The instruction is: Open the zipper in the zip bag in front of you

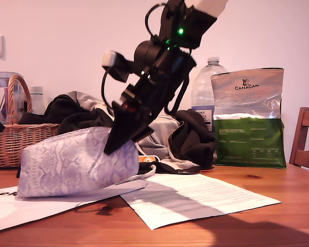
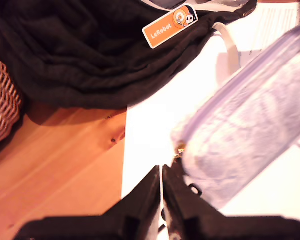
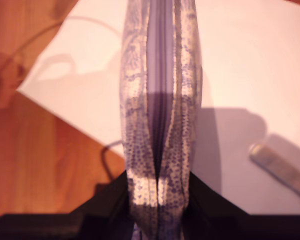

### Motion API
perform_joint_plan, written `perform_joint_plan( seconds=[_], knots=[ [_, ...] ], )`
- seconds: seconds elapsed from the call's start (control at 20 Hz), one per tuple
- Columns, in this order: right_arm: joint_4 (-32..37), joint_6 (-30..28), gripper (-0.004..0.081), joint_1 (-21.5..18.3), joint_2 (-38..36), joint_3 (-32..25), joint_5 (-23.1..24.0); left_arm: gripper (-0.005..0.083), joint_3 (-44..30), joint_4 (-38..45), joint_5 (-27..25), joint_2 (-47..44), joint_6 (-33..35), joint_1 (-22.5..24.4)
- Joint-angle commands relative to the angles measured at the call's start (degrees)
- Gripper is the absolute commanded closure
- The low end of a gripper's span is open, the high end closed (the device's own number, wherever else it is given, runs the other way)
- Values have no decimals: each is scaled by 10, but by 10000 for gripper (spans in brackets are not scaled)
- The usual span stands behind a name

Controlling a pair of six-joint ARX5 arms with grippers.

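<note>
The zip bag (image 1: 74, 162), lilac-and-white snakeskin print, lies tilted on white paper, its end toward the exterior view's right raised. My second gripper (image 1: 118, 141) comes down from above and is shut on that raised end. In the second wrist view its fingers (image 3: 110, 200) squeeze the bag (image 3: 135, 100) from both sides, and the purple zipper (image 3: 160, 75) runs down the middle, still zipped. In the first wrist view my first gripper (image 2: 162, 172) is shut at the bag's (image 2: 250, 125) other end. The dark pull tab (image 2: 176, 162) hangs from the small gold slider (image 2: 180, 147) near its empty fingertips.
A wicker basket (image 1: 10, 139) stands at the exterior view's left. Behind the bag are black clothes (image 1: 190, 136), an orange LeRobot tag (image 2: 170, 25), a water bottle (image 1: 206, 87) and a Canagan foil bag (image 1: 250, 118). Paper sheets (image 1: 195, 198) cover the wooden table (image 1: 278, 185). A chair (image 1: 306, 139) is at the right.
</note>
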Motion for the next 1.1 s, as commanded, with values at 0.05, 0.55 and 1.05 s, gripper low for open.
perform_joint_plan(
  seconds=[0.05,0.55,1.05],
  knots=[
    [-28,-2,594,-7,-43,10,-13,781,3,-18,12,1,-2,2],
    [-52,-36,595,-31,-46,10,23,630,3,-21,42,71,18,-51],
    [-43,-45,595,-31,-45,7,30,515,3,74,-20,147,7,-92]
  ],
)
